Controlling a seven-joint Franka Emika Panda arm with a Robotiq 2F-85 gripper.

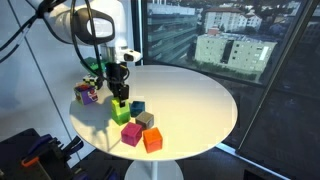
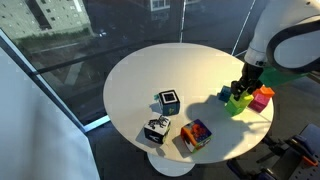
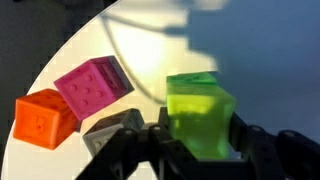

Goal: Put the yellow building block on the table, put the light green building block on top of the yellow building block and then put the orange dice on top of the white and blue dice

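Note:
My gripper (image 3: pixel 198 135) is closing on the yellow building block, with a finger on each side. In both exterior views that block rests on another block on the round white table (image 1: pixel 200 100) (image 2: pixel 140 75) among other blocks. The light green building block is under the yellow one. The orange dice (image 2: pixel 196 134) and the white and blue dice (image 2: pixel 156 129) sit apart near the table's edge.
A magenta block (image 3: pixel 92 85) (image 1: pixel 130 133), a plain orange cube (image 3: pixel 45 117) (image 1: pixel 152 140) and a grey block (image 3: pixel 110 128) (image 1: pixel 146 121) lie close by. A teal cube (image 1: pixel 137 106) sits beside the green block. A green-and-white die (image 2: pixel 168 101) stands near the other dice.

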